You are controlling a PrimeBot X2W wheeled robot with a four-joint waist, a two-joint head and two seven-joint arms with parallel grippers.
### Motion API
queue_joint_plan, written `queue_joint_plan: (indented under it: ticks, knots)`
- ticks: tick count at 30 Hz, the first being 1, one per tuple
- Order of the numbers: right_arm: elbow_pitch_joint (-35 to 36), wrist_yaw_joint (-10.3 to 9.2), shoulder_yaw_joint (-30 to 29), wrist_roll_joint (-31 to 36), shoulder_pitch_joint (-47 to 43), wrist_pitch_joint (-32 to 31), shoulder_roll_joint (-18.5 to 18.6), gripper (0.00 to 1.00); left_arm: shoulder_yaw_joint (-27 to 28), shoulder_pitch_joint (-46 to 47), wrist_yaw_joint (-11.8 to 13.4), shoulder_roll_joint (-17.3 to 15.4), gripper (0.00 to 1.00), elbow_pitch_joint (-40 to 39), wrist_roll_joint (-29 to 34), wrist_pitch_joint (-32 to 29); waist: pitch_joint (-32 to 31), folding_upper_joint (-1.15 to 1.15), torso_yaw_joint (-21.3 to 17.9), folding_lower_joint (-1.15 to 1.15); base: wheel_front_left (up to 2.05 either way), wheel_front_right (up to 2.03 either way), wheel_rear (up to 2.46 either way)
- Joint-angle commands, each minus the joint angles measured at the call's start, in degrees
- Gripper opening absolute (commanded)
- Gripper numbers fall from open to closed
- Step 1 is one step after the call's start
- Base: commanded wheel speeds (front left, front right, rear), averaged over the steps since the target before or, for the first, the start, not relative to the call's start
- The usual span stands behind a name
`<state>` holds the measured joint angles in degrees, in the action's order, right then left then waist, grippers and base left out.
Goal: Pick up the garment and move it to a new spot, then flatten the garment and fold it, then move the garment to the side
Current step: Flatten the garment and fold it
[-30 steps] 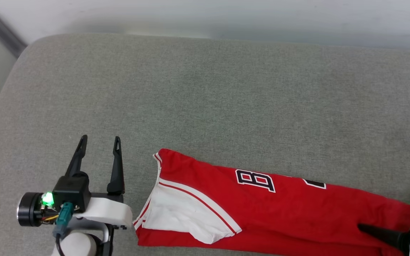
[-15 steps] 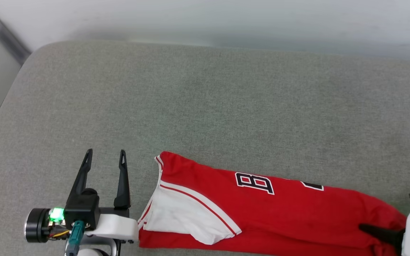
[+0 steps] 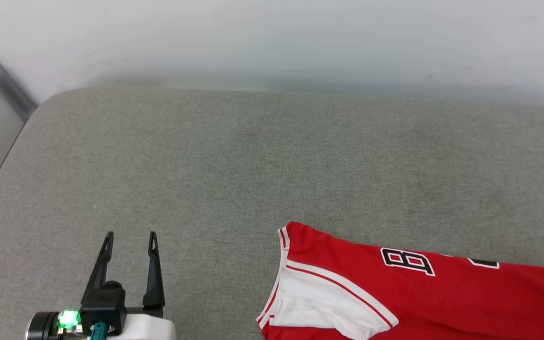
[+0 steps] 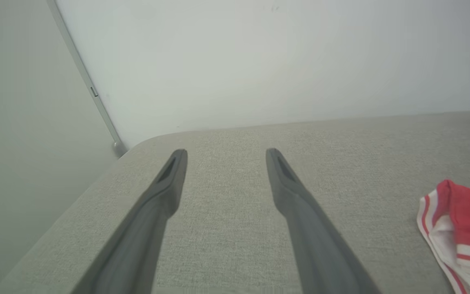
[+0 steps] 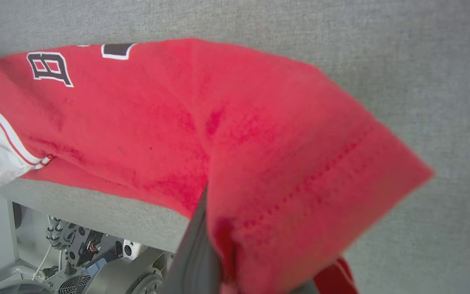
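While your left gripper [image 3: 129, 238] hangs over the bare grey cushion [image 3: 272, 160] with its jaws spread wide and nothing between them, your right gripper [image 5: 239, 212] has its jaws pinching the garment [image 3: 442, 293]. You can see one dark finger [image 5: 196, 253] poking out from under the red cloth, which is lifted up and folded over it. The rest of the garment lies long and flat on the cushion, near the front edge, over on the right side. Its white sleeve [image 3: 319, 307] is the end nearest the left gripper, but the two are well apart. A black letter B [image 3: 406, 261] shows on top.
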<state>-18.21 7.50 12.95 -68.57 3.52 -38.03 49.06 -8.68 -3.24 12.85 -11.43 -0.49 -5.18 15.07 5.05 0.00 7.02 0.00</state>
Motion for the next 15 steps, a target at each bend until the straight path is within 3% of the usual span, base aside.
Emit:
queue_joint_plan:
  ticks: [1, 8, 15]
  knots:
    - [0.79, -0.02, 0.02, 0.07, -0.72, -0.64, 0.47, 0.0, 0.45, -0.92, -0.34, 0.42, 1.0, 0.1, 0.56, 0.13, -0.7, 0.0, -0.43, 0.0, 0.0, 0.0, 0.0]
    - [10.19, -0.02, 0.61, -1.31, -0.74, -4.29, -0.32, 0.0, 1.78, -2.51, -1.68, 1.52, 1.0, 0.35, 1.59, 0.13, -1.69, 0.0, -1.28, 0.0, 0.0, 0.0, 0.0]
    - [22.34, -0.02, 2.47, -1.94, 2.49, -8.46, -5.93, 0.0, 2.8, -2.26, -2.49, 2.55, 1.0, 0.42, 2.46, 0.13, -0.84, 0.0, -1.37, 0.0, 0.0, 0.0, 0.0]
